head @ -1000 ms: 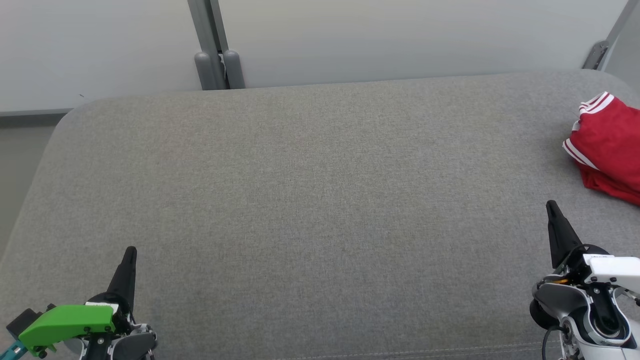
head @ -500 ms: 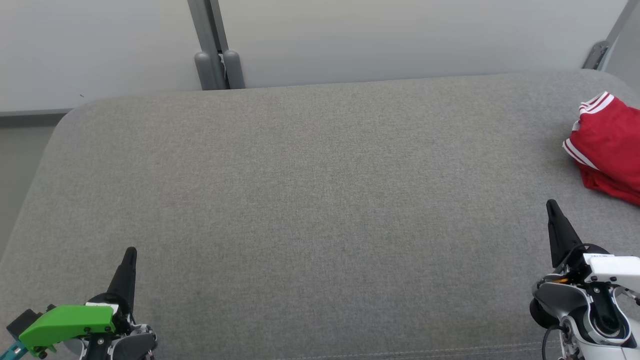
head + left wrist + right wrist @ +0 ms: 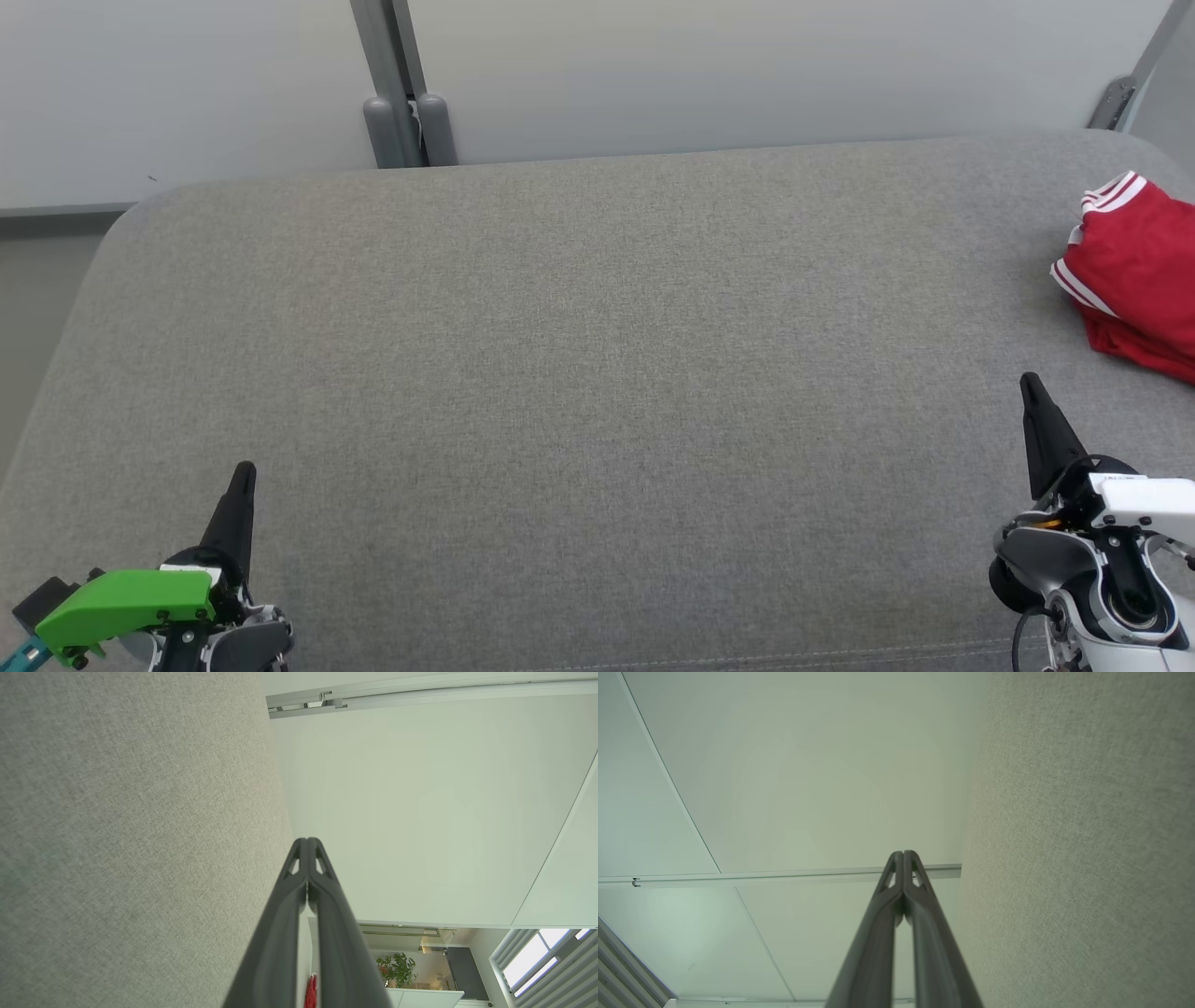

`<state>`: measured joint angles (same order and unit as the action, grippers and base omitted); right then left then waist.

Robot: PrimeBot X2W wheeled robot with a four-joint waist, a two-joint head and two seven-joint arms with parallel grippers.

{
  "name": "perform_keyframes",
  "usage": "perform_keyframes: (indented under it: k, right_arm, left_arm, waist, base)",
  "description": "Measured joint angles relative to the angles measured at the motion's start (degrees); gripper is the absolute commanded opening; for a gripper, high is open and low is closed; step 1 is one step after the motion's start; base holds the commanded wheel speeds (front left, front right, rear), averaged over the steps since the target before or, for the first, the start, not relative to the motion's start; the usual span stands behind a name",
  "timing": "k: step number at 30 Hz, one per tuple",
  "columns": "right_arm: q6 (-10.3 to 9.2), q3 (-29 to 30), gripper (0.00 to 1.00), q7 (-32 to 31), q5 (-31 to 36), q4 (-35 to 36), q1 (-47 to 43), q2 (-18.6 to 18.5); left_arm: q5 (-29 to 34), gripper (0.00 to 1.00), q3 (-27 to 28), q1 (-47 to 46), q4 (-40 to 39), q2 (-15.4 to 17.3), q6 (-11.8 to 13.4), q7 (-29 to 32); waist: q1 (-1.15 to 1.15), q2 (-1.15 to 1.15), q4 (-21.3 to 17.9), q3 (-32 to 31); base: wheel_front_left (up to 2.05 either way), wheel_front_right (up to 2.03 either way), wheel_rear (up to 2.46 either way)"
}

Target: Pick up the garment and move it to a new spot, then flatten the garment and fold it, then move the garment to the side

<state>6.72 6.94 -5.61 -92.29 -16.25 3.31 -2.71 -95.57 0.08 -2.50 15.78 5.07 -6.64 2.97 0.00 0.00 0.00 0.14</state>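
Red garment [image 3: 1134,275] sits bunched compact at 3 o'clock on grey cushion [image 3: 579,355], left gripper [image 3: 241,476] and right gripper [image 3: 1031,387] both pinched together, empty; looks folded and set aside, probably nothing left.

The garment [image 3: 1134,271] lies on the cushion [image 3: 579,355] at 2 o'clock, near its far right corner. The left gripper [image 3: 242,474] sits at 7 o'clock, and the right gripper [image 3: 1030,385] at 4 o'clock, before the garment and apart from it. Behind the cushion, at 11 o'clock, stands a post [image 3: 409,126].
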Motion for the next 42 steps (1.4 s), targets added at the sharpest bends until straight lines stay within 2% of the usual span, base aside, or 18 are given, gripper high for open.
perform_keyframes:
  k: [42]
  right_arm:
    - [0.00, 0.1, 0.00, 0.0, 0.0, 0.0, 0.0, 0.0]
  left_arm:
    - [0.0, 0.00, 0.2, -0.6, 0.2, -0.1, -0.4, 0.0]
  waist:
    - [0.00, 0.00, 0.0, 0.0]
  base:
    - [0.00, 0.00, 0.00]
